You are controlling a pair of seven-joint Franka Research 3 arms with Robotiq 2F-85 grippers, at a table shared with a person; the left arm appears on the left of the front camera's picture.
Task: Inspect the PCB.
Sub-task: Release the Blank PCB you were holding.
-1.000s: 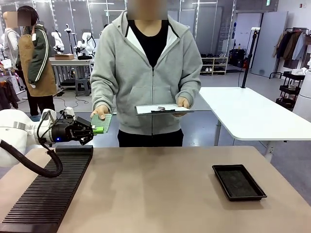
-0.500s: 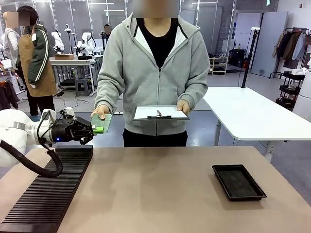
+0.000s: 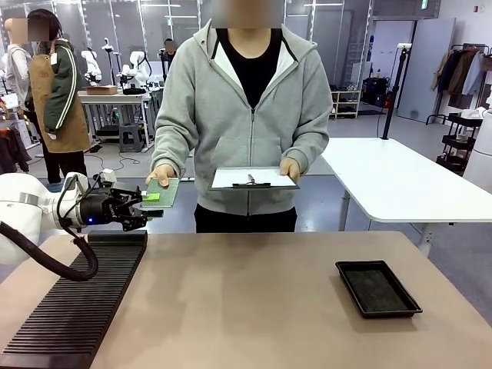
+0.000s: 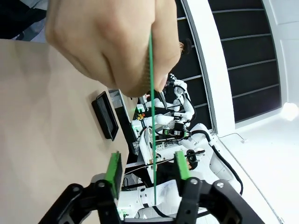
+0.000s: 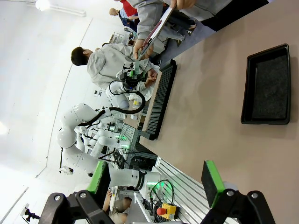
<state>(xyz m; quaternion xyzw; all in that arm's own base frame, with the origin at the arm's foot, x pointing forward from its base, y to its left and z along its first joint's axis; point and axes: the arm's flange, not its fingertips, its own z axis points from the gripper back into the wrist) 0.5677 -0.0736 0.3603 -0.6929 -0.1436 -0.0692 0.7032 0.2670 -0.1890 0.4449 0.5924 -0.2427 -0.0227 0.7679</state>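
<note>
The PCB (image 3: 164, 189) is a thin green board, and the person's hand (image 3: 160, 176) grips its far end. My left gripper (image 3: 153, 205) is open, with its green pads above and below the board's near edge and apart from it. The left wrist view shows the PCB (image 4: 152, 116) edge-on as a green line running from the hand (image 4: 112, 42) down between my spread fingers (image 4: 113, 168). My right gripper (image 5: 155, 179) is open and holds nothing, high over the table's right side.
The person's other hand holds a white clipboard (image 3: 254, 178) level. A black slotted rack (image 3: 77, 300) lies along the table's left side under my left arm. A shallow black tray (image 3: 377, 288) sits at the right. A white table (image 3: 400, 181) stands behind.
My left gripper has opened and let go of the PCB, which now rests in the person's hand and sits slightly higher. The right arm has not moved.
</note>
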